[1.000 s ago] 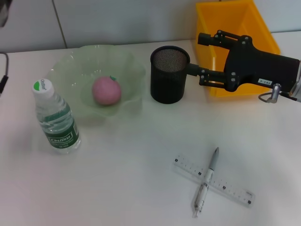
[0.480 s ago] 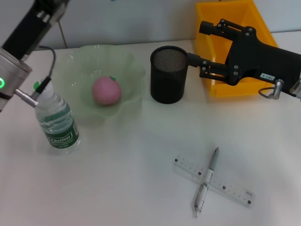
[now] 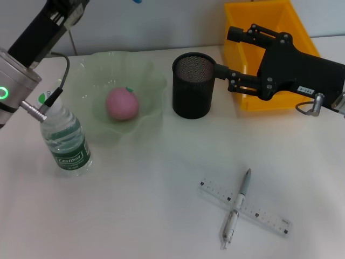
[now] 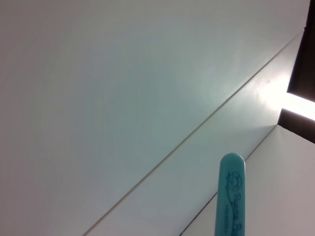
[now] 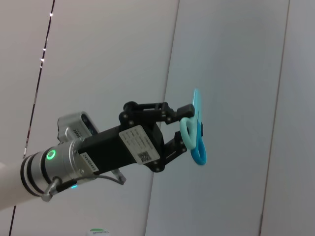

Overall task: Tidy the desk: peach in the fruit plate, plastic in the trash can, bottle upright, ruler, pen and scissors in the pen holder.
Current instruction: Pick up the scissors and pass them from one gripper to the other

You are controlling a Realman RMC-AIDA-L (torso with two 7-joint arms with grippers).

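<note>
In the right wrist view my left gripper [image 5: 187, 127] is raised in the air, shut on the teal and blue scissors [image 5: 199, 152]. The scissors' teal tip [image 4: 230, 196] shows in the left wrist view. The head view cuts that gripper off at the top; only the left arm [image 3: 24, 65] shows, above the upright bottle [image 3: 66, 139]. The pink peach [image 3: 122, 103] lies in the green fruit plate [image 3: 148, 75]. My right gripper [image 3: 225, 53] is open beside the black mesh pen holder [image 3: 192, 91]. The pen [image 3: 237, 206] lies across the clear ruler [image 3: 265, 217] at the front right. The bottle and the ruler are plastic.
The yellow trash can [image 3: 302, 38] stands at the back right, partly behind my right gripper. A white wall runs along the back of the desk.
My left arm has swung in from the left and now rises over the bottle. The right gripper has shifted slightly toward the back, staying beside the pen holder.
</note>
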